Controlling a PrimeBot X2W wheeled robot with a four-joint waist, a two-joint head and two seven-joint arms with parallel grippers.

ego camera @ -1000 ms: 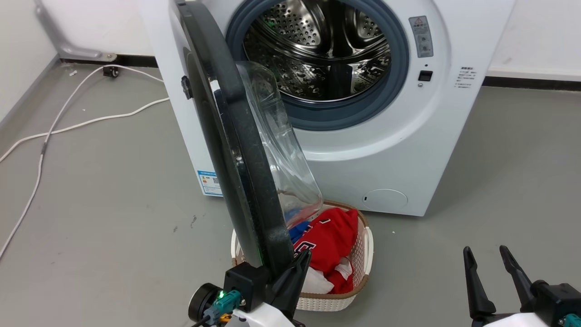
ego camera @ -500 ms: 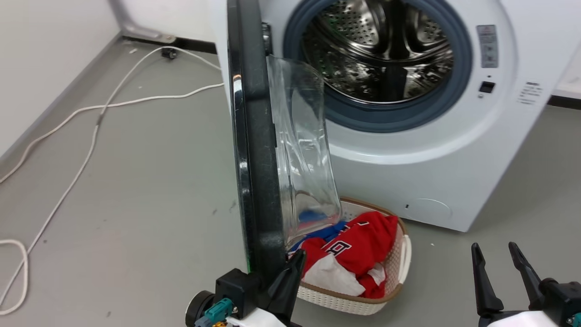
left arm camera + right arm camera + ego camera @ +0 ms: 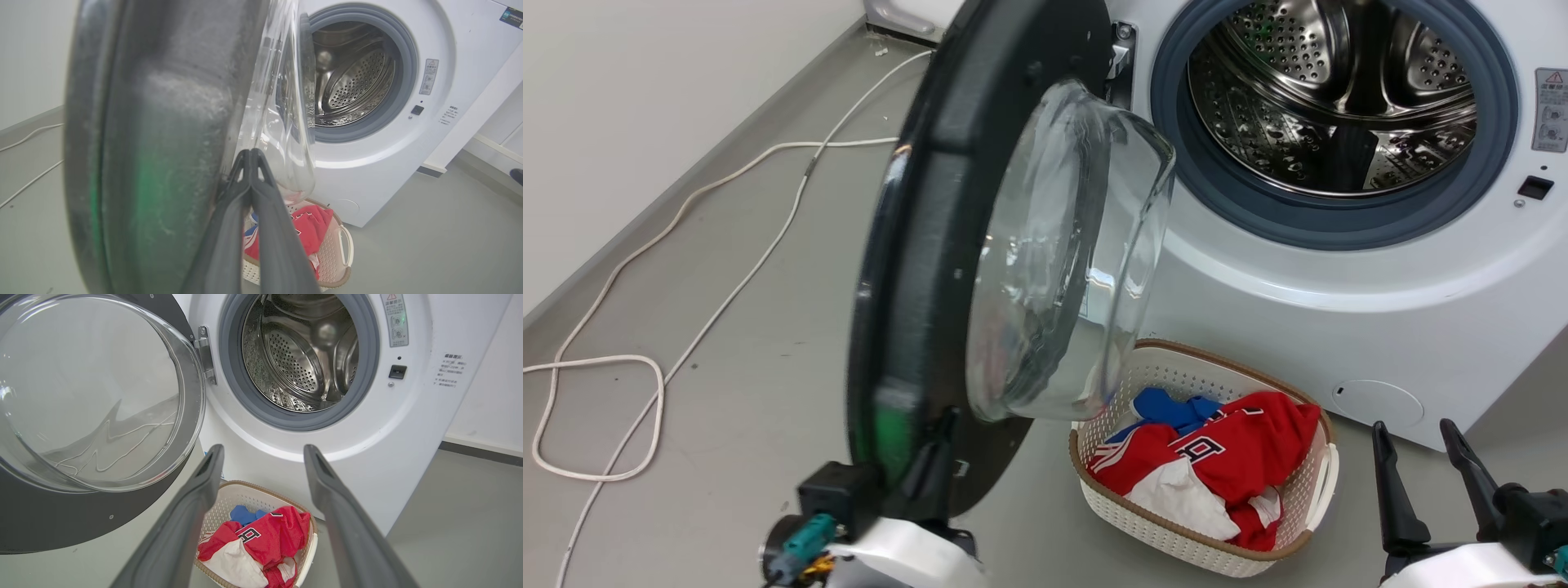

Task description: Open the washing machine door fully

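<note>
Left gripper [image 3: 249, 155]: fingers pressed together, tips meeting, nothing visible between them. They lie along the inner face of the washing machine door [image 3: 931, 269], low down near its bottom rim. Contact looks likely, but motion blur makes it hard to confirm.

The door stands wide open, rising up and away from the left gripper. Its black inner face and glass bowl [image 3: 1062, 261] are turned toward the right gripper's side. The bowl bulges out just above and beside the left fingertips. The hinge [image 3: 206, 355] sits at the edge of the opening nearest the door.

Right gripper [image 3: 263, 451]: fingers spread apart, holding nothing, touching nothing. It is well apart from the door.

The washing machine [image 3: 1339, 278] is straight ahead of the right gripper, with the steel drum [image 3: 1339, 98] exposed inside its grey rubber ring.

A white laundry basket [image 3: 1176, 531] sits on the floor between the two grippers, below the glass bowl and in front of the machine. The red, white and blue clothes [image 3: 1241, 457] are piled inside it.

A white cable [image 3: 727, 286] lies loose on the floor on the outer side of the left gripper, beyond the door.
</note>
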